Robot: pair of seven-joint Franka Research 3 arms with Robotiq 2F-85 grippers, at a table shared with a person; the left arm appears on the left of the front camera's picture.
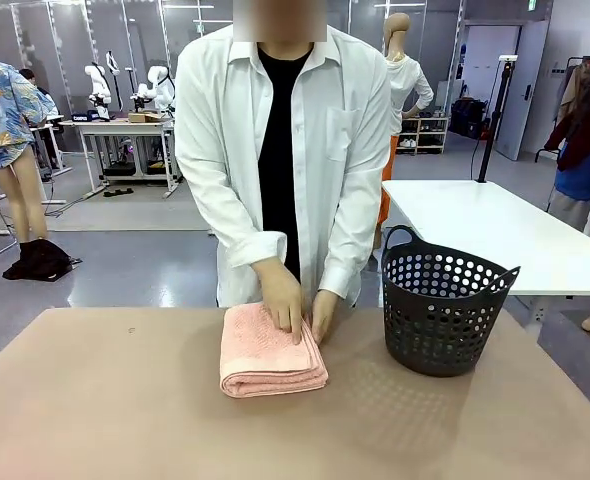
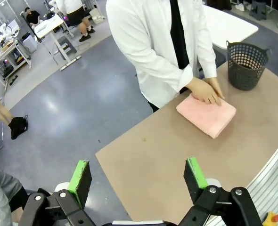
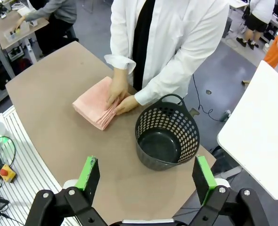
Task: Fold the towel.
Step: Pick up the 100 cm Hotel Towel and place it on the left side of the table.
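Observation:
The light pink towel (image 1: 268, 352) lies folded into a thick rectangle on the brown table, near its far edge. It also shows as the pink towel (image 2: 206, 113) in the left wrist view and the towel (image 3: 95, 108) in the right wrist view. A person in a white shirt stands at the far side with both hands (image 1: 297, 308) pressed on the towel's far end. My left gripper (image 2: 138, 180) hangs open high above the table, well away from the towel. My right gripper (image 3: 148, 178) is open too, high above the table's near edge. Nothing sits between either pair of fingers.
A dark grey perforated basket (image 1: 441, 310) with handles stands right of the towel, nothing inside it (image 3: 166, 134). A white table (image 1: 505, 230) lies behind it. The brown table's near half (image 1: 175, 430) is bare.

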